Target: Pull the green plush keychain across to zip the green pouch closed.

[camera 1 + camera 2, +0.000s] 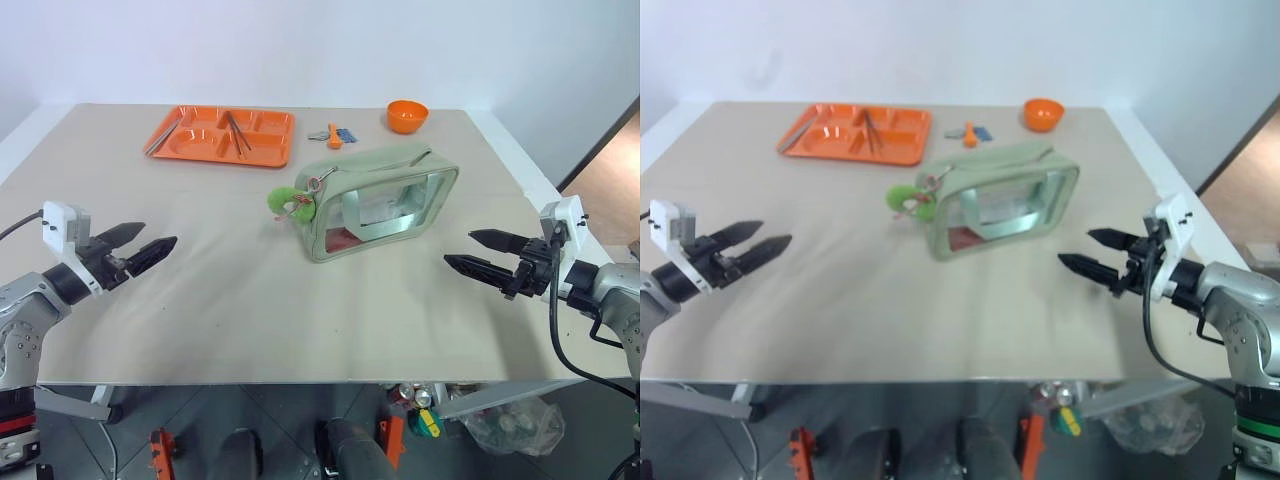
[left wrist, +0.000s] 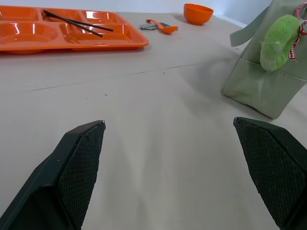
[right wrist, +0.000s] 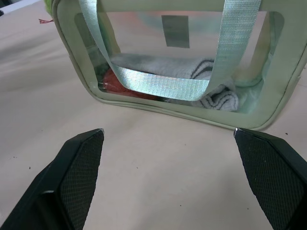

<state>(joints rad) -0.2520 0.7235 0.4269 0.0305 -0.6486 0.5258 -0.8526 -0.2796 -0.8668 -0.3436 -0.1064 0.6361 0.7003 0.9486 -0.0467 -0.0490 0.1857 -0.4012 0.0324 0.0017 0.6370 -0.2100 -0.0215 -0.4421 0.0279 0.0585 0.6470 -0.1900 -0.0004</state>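
The green pouch [image 1: 385,200] stands upright in the middle of the table, its clear window and strap handle facing me; a folded grey cloth and something red show inside [image 3: 168,72]. The green plush keychain [image 1: 288,202] hangs at the pouch's left end by a metal ring, also seen as a fuzzy lime oblong [image 2: 279,42]. My left gripper [image 1: 140,247] hovers open far to the pouch's left, pointing toward it. Over by the table's right edge, my right gripper [image 1: 482,253] is open too, aimed at the pouch's window side. Both hold nothing.
An orange tray [image 1: 222,135] with chopsticks lies at the back left. An orange bowl [image 1: 407,116] sits at the back right. An orange spoon and a small blue-grey item lie between them. The table's front edge runs nearer to me than both grippers.
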